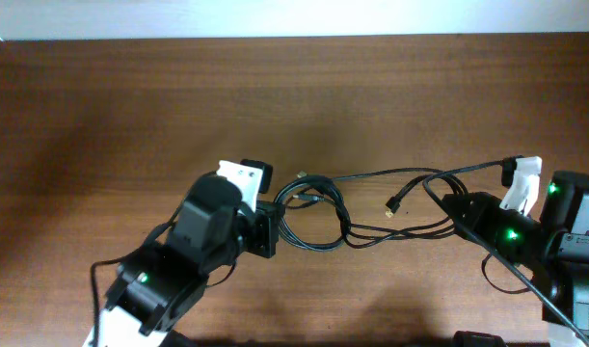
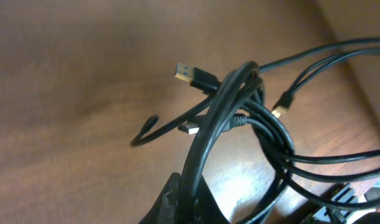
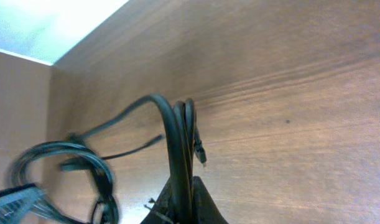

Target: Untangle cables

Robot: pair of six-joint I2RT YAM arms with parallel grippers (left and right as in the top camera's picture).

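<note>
The cables point(image 1: 366, 176) hang as a knot of thin black loops over the table's middle, strung between my two grippers. The left gripper point(image 1: 274, 231) is shut on the looped bundle's left side; in the left wrist view the cord point(image 2: 205, 134) rises out of the closed jaws point(image 2: 191, 190). A gold-tipped plug point(image 2: 191, 74), a silver plug point(image 2: 188, 129) and a small gold plug point(image 2: 281, 106) hang loose there. The right gripper point(image 1: 455, 205) is shut on several strands point(image 3: 178, 134) at the tangle's right end. One small plug point(image 1: 394, 205) hangs free over the wood.
The brown wooden table point(image 1: 130, 106) ends at a pale wall along the far edge. Both arms' bodies point(image 1: 193, 246) point(image 1: 564, 231) stand at the near side, and the right arm's own thicker wire point(image 1: 525, 280) trails toward the front right.
</note>
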